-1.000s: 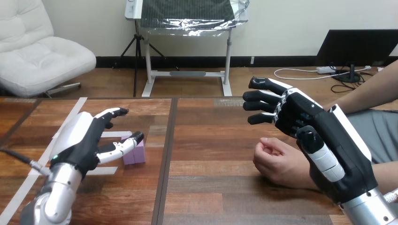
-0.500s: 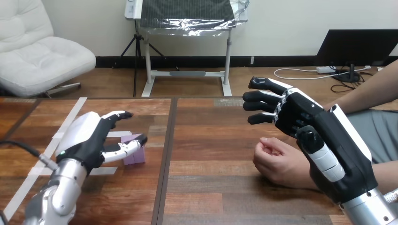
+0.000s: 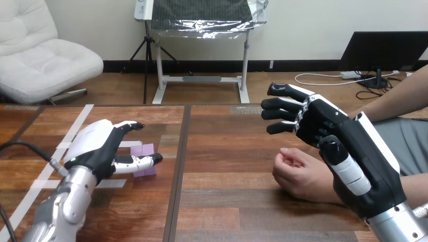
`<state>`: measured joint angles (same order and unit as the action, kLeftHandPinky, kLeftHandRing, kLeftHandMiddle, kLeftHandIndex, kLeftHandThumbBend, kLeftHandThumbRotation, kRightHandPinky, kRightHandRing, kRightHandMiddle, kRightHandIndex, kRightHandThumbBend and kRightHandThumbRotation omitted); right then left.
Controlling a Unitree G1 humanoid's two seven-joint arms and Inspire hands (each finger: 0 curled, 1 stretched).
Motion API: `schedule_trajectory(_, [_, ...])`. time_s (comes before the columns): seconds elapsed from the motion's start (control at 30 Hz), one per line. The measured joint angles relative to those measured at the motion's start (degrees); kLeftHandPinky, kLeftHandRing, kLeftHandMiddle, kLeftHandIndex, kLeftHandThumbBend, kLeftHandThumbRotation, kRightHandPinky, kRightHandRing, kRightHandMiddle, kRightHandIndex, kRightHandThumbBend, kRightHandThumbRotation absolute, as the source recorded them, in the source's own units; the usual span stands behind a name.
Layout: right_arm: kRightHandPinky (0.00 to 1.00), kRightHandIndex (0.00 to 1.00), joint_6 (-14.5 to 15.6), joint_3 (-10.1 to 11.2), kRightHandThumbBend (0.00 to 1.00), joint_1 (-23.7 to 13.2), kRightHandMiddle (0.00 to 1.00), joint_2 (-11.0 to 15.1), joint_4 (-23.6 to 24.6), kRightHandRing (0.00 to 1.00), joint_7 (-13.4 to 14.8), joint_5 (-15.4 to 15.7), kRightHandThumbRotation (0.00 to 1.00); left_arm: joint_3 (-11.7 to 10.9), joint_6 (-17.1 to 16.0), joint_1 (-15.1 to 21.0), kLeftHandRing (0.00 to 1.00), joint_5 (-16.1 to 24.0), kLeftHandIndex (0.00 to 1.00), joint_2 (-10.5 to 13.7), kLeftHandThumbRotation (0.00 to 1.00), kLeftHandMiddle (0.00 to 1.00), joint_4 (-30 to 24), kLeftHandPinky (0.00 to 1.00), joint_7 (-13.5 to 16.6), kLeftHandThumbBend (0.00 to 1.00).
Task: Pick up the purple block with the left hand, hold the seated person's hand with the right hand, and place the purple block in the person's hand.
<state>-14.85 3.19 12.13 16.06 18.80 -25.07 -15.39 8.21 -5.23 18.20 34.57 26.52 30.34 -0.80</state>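
Purple block (image 3: 143,149) is sitting below the left hand's (image 3: 96,146) parted thumb and fingers, unclamped; a lopsided squeeze risks flicking it away. Right hand (image 3: 348,146) is hovering, fingers spread.

Place: looking like a robot lab.
Table (image 3: 227,201): wooden top wearing strips of white tape (image 3: 75,122).
Hands: robot's left hand (image 3: 96,148) and right hand (image 3: 348,151) hanging over it.

Wooden table (image 3: 227,126) with white tape strips (image 3: 81,115)
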Motion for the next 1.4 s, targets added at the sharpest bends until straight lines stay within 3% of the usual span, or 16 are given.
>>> schedule_trajectory(0.33, [0.69, 0.81, -0.46, 0.00, 1.00, 0.01, 0.77, -0.03, 0.00, 0.76, 0.73, 0.68, 0.84, 1.72, -0.03, 2.89, 0.86, 0.40, 0.84, 0.15, 0.40, 0.87, 3.96, 0.89, 0.31, 0.81])
schedule_trajectory(1.4, [0.70, 0.81, -1.73, 0.02, 1.00, 0.01, 0.77, -0.03, 0.00, 0.76, 0.79, 0.68, 0.83, 5.82, 0.95, 8.68, 0.86, 1.40, 0.84, 0.20, 0.39, 0.86, 12.68, 0.92, -1.88, 0.85])
